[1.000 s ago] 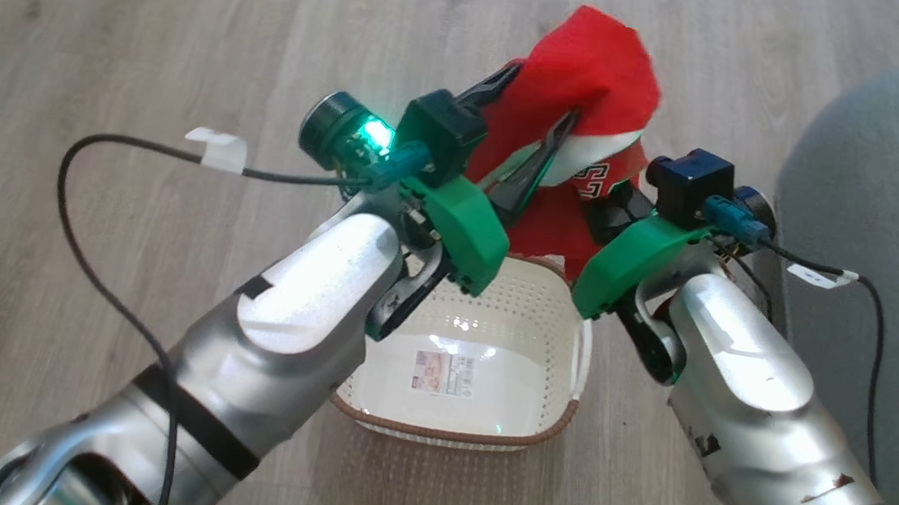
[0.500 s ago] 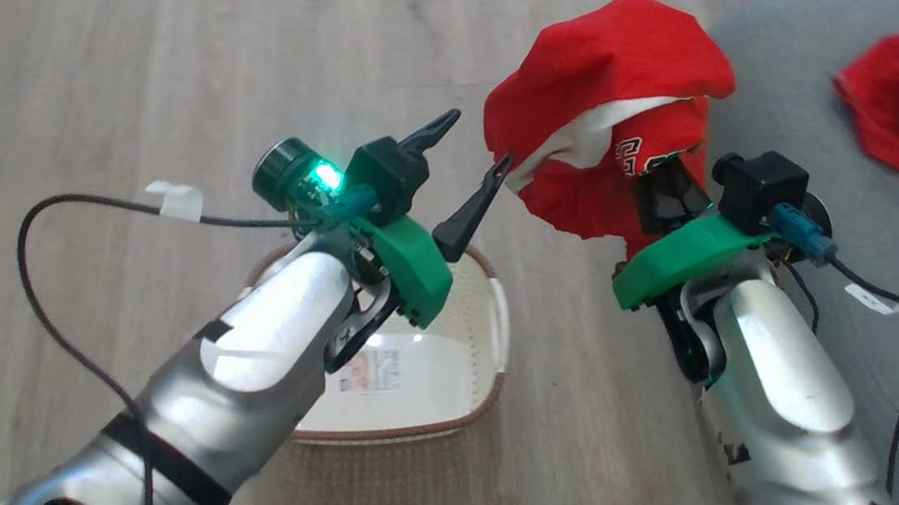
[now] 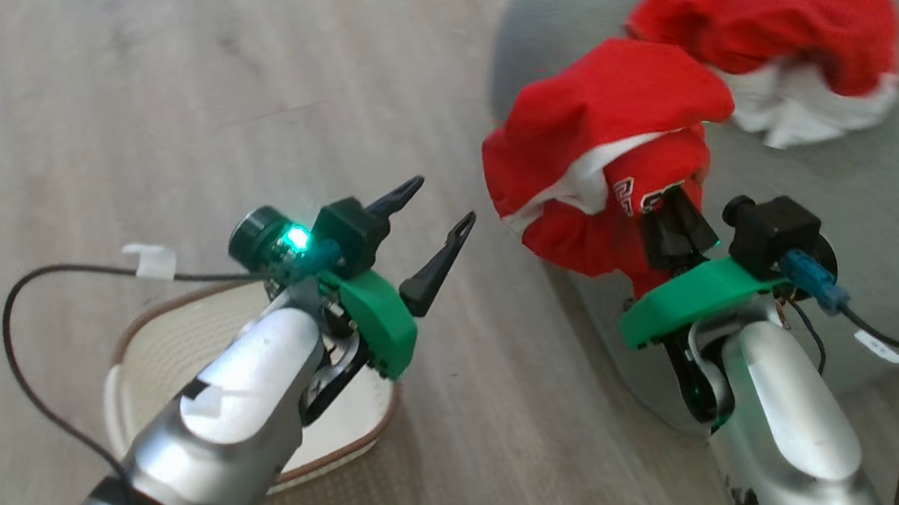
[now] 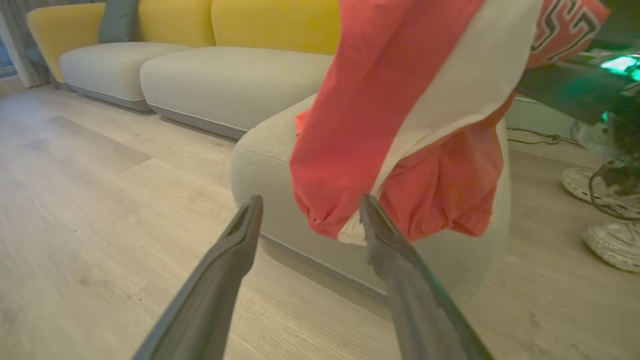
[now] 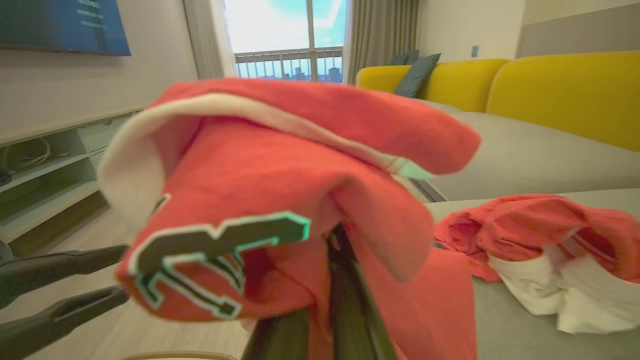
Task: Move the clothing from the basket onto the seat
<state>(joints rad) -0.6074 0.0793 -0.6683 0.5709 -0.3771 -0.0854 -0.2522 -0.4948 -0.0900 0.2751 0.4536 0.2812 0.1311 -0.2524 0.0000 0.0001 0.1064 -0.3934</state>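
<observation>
Clothing [image 3: 592, 110] in right hand [image 3: 665, 210], over seat [image 3: 868, 208] edge; left hand [image 3: 443, 199] agape.

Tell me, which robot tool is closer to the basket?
The left. The left tool hangs open above the floor, just beyond the basket. The right tool is farther off, by the seat, shut on red clothing.

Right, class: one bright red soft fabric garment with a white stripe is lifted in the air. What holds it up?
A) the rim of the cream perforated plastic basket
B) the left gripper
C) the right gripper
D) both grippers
C: the right gripper is shut on the red garment, its dark fingers buried in the folds, while the left gripper stands open, holding nothing.
</observation>
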